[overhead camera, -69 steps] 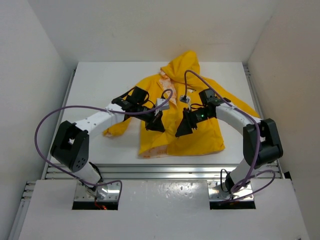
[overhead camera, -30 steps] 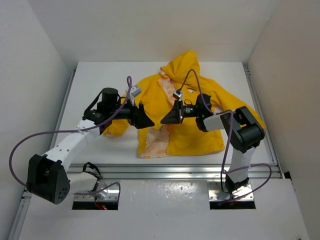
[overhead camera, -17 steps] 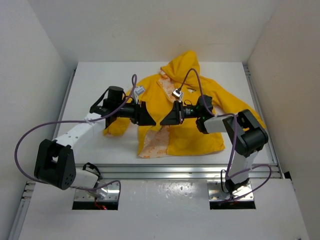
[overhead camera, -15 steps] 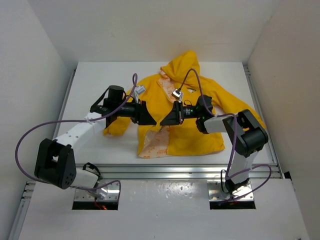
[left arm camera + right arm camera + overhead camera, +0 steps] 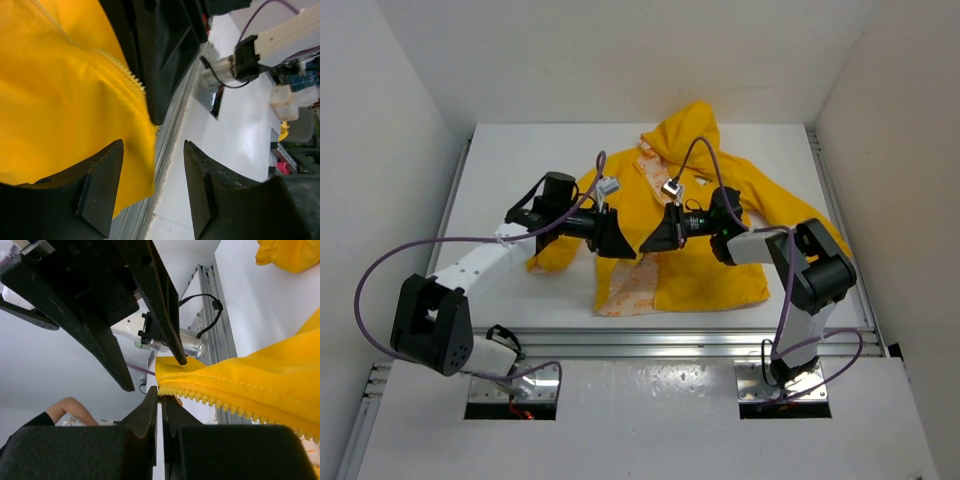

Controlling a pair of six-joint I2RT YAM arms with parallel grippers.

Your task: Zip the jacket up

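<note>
Front opening of jacket point(image 5: 712, 272) behind left claw point(image 5: 625, 252) and right claw point(image 5: 646, 246)

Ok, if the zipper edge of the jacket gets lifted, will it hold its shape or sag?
Probably sags: the jacket lies flat and creased, and its zipper edge curves away from the shut right tool. Likely light, since a thin fabric fold hangs loose by the open left tool. It looks smooth, so it may slip from a weak pinch.
</note>
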